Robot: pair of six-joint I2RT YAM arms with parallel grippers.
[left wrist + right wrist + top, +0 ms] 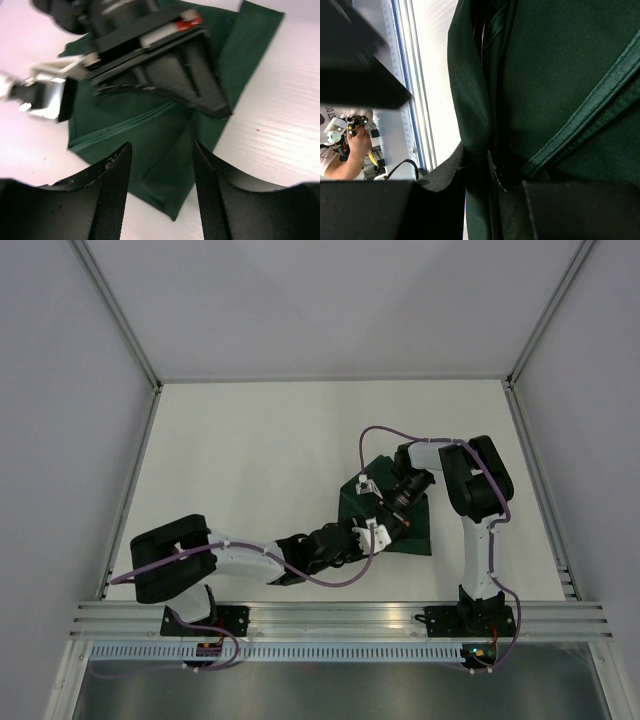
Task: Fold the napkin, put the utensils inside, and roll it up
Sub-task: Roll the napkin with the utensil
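Note:
The dark green napkin [418, 525] lies partly folded on the white table, right of centre. My right gripper [388, 530] reaches down onto it and is shut on a raised fold of the cloth [560, 75], which sits pinched between its pads [477, 152]. My left gripper [362, 540] comes in low from the left with its jaws open. In the left wrist view [161, 147] its jaws frame the napkin's near corner [170, 195] without touching it, and the right gripper's body [165, 65] lies across the cloth beyond. The fork is not visible in any view.
An aluminium rail [340, 615] runs along the table's near edge by both arm bases, and it also shows in the right wrist view [415, 100]. Metal frame posts [130, 490] and white walls bound the left, right and far sides.

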